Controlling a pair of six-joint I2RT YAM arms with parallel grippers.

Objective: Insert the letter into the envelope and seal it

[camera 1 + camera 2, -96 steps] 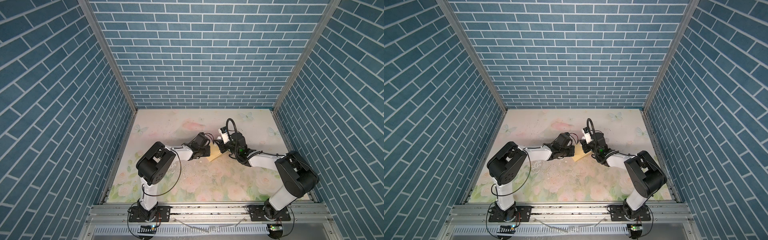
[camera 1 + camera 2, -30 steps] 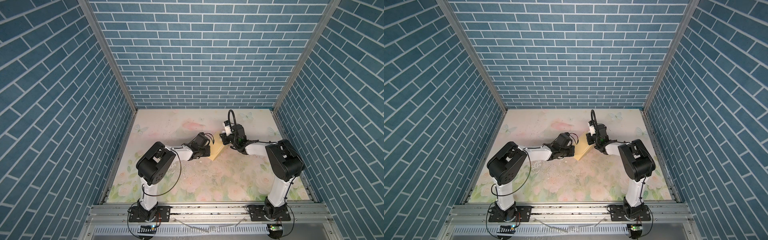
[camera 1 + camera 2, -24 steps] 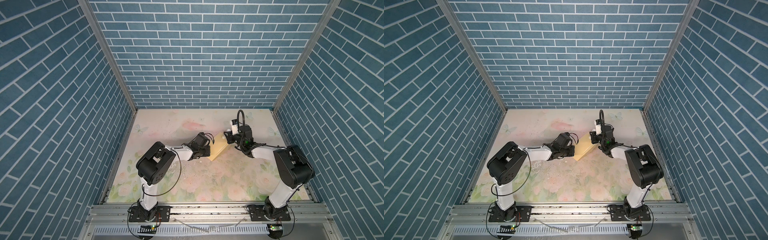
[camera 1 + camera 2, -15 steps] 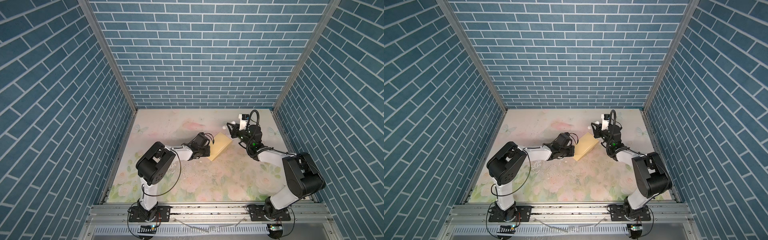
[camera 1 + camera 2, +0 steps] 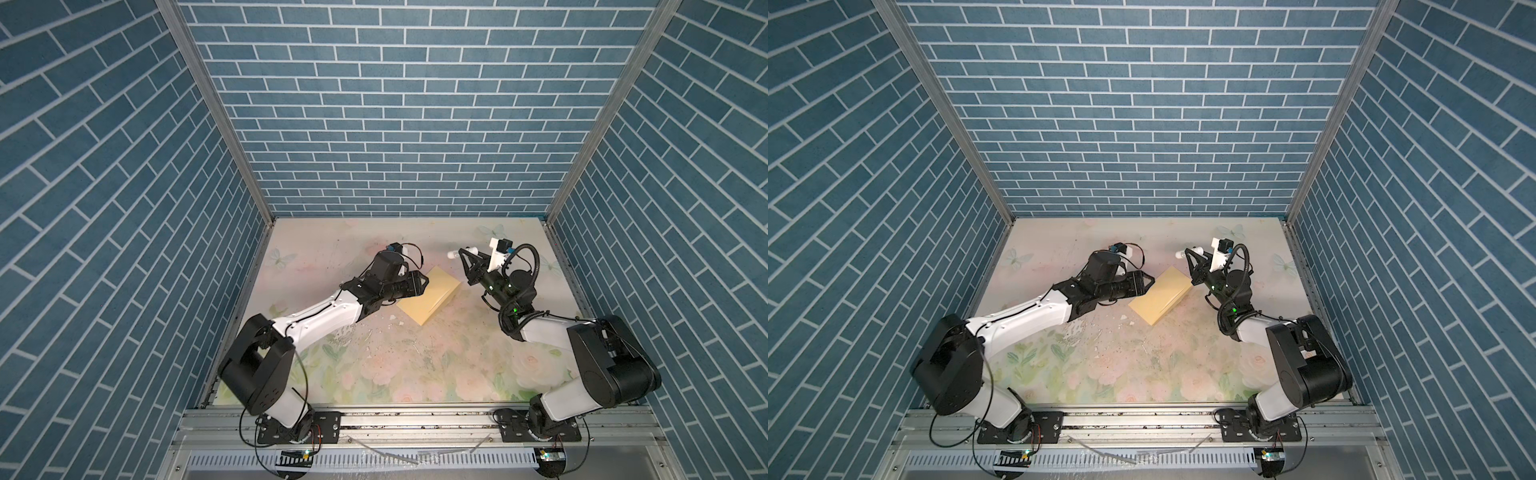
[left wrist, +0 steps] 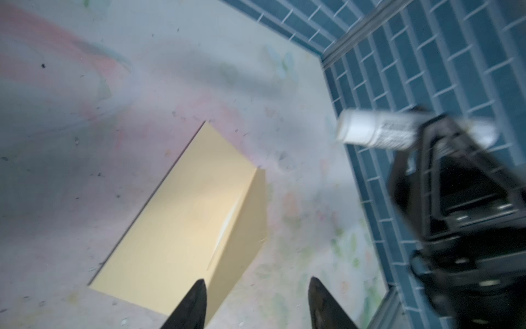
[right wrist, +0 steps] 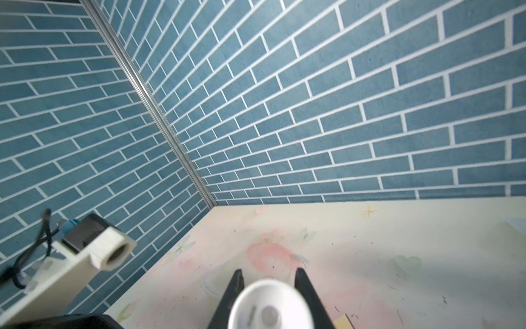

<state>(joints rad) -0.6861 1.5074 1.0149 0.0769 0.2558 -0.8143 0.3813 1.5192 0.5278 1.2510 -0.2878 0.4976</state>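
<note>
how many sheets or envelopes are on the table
1: the envelope lies flat on the table, toward the back middle. No separate letter shows; it may be hidden inside.

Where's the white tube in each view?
In a top view: white tube in the right gripper, right of the envelope.
In a top view: white tube likewise.
Left wrist: blurred, against the brick wall.
Right wrist: round end close up, between the fingers.
Shared landmark: the envelope.

- One envelope (image 5: 429,294), pale yellow.
- One white tube (image 5: 454,253).
- Two grippers: left gripper (image 5: 425,281), right gripper (image 5: 465,253).
- Two arms: left arm (image 5: 320,316), right arm (image 5: 540,329).
- One flowered table (image 5: 415,374).
- Three blue brick walls (image 5: 395,104).
</note>
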